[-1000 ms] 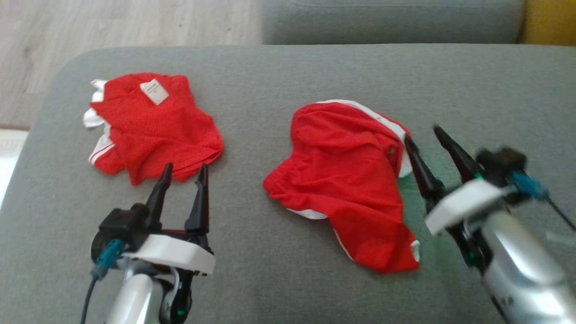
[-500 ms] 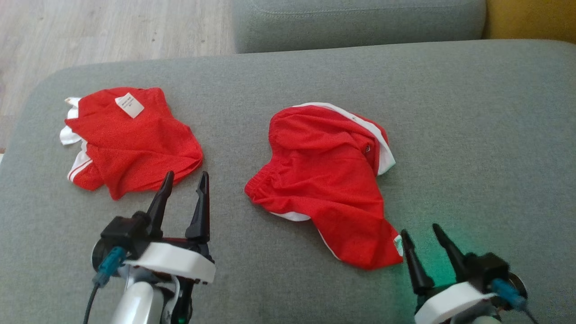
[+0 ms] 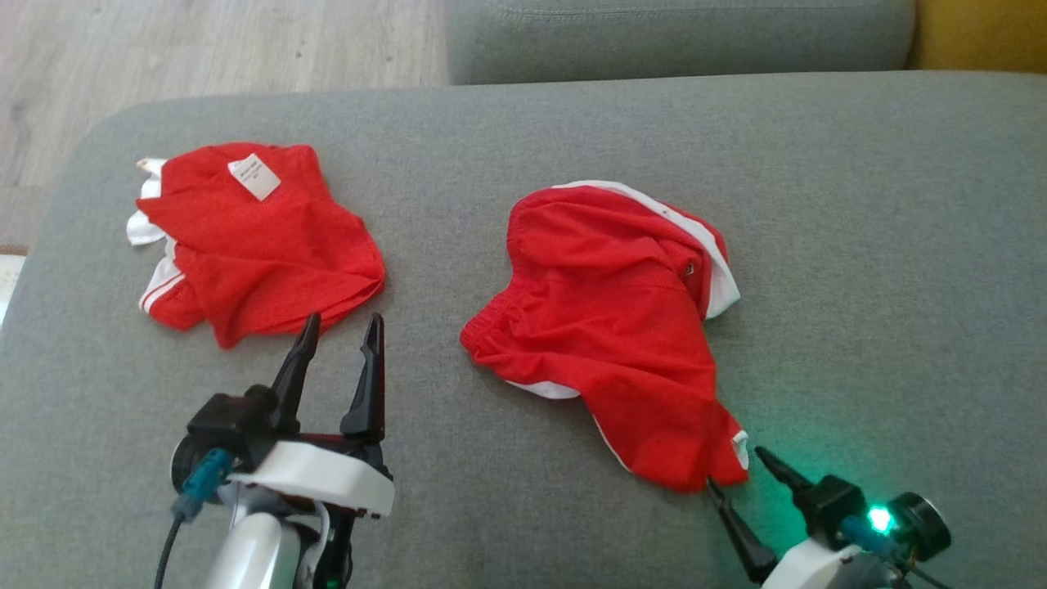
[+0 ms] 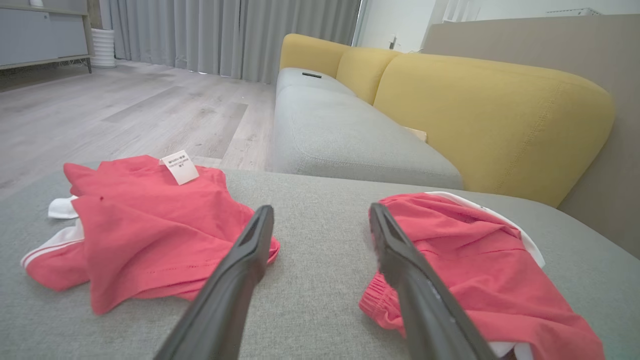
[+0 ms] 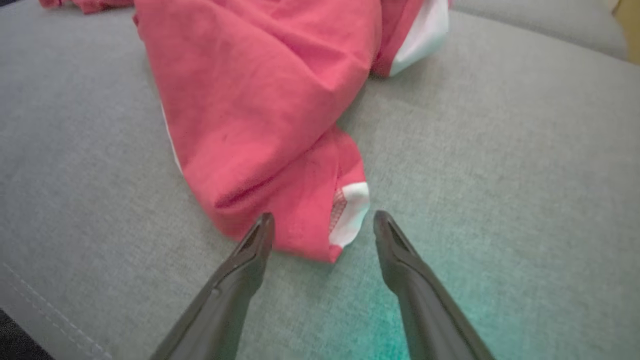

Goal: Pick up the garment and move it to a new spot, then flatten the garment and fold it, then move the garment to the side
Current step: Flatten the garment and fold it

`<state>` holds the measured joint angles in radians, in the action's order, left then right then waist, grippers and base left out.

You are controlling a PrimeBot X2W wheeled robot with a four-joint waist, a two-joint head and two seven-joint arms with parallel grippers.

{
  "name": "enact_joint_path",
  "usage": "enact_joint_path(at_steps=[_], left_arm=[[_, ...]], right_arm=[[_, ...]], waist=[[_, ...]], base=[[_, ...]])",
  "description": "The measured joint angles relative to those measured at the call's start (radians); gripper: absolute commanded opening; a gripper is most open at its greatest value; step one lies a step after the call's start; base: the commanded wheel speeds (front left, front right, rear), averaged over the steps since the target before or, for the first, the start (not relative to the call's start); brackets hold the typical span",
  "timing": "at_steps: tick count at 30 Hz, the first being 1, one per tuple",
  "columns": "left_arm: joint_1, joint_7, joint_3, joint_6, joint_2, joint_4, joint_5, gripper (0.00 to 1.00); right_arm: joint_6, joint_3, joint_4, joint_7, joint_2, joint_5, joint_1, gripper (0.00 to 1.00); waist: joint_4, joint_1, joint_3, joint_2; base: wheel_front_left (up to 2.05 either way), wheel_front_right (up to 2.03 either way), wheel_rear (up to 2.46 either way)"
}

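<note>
A crumpled red garment with white trim lies at the middle of the grey cushion. My right gripper is open at its near corner, fingertips just short of the hem. In the right wrist view, that gripper frames the white-edged corner of the garment, with nothing held. A second red garment with a white label lies at the left. My left gripper stands open and empty just in front of it. In the left wrist view, that gripper points between the left garment and the right garment.
The cushion's rounded left edge drops to a wooden floor. Beyond the far edge sits another grey sofa seat with a yellow backrest. Bare grey fabric spreads to the right of the garments.
My right gripper has drawn back from the right garment's right edge down to its near corner. The camera shifted slightly. The left gripper and both garments stayed put.
</note>
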<state>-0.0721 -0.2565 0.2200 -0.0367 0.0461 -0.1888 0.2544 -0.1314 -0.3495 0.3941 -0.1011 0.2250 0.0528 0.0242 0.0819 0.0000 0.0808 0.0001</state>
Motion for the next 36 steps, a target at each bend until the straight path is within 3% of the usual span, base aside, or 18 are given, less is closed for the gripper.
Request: enact_joint_path(at_steps=[8, 9, 10, 15, 24, 34, 35, 36], left_arm=[[-0.016, 0.000, 0.013, 0.000, 0.000, -0.002, 0.004, 1.00], [-0.019, 0.000, 0.014, 0.000, 0.000, -0.004, 0.004, 1.00], [-0.021, 0.000, 0.015, 0.000, 0.000, -0.006, 0.004, 1.00], [-0.021, 0.000, 0.012, 0.001, 0.000, -0.007, 0.004, 1.00], [-0.020, 0.000, 0.000, -0.001, 0.000, -0.009, 0.001, 1.00], [-0.030, 0.000, 0.028, -0.009, 0.000, -0.027, -0.014, 1.00], [-0.035, 0.000, 0.030, -0.012, 0.000, -0.032, -0.014, 1.00], [-0.039, 0.000, 0.034, -0.017, 0.001, -0.036, -0.016, 1.00]], right_arm=[[0.000, -0.081, 0.028, 0.051, 0.037, 0.055, -0.062, 0.99], [0.000, -0.086, 0.038, 0.060, 0.041, 0.064, -0.074, 0.19], [0.000, -0.089, 0.044, 0.067, 0.042, 0.072, -0.082, 0.00], [0.000, -0.069, 0.064, 0.084, 0.039, 0.129, -0.104, 0.00], [0.000, 0.173, 0.042, 0.113, 0.011, 0.328, -0.126, 0.00], [0.000, 0.337, 0.051, 0.197, 0.016, 0.305, -0.139, 0.00], [0.000, 0.349, 0.053, 0.204, 0.010, 0.295, -0.139, 0.05], [0.000, 0.358, 0.052, 0.204, 0.003, 0.285, -0.139, 1.00]], waist=[[0.016, 0.0000, 0.024, 0.0000], [0.018, 0.0000, 0.025, 0.0000], [0.020, 0.0000, 0.026, 0.0000], [0.022, 0.0000, 0.028, 0.0000], [-0.006, 0.0000, 0.020, 0.0000], [-0.025, 0.0000, 0.029, 0.0000], [-0.027, 0.0000, 0.029, 0.0000], [-0.029, 0.0000, 0.030, 0.0000]], base=[[0.00, 0.00, 0.00], [0.00, 0.00, 0.00], [0.00, 0.00, 0.00], [0.00, 0.00, 0.00], [0.00, 0.00, 0.00], [0.00, 0.00, 0.00], [0.00, 0.00, 0.00], [0.00, 0.00, 0.00]])
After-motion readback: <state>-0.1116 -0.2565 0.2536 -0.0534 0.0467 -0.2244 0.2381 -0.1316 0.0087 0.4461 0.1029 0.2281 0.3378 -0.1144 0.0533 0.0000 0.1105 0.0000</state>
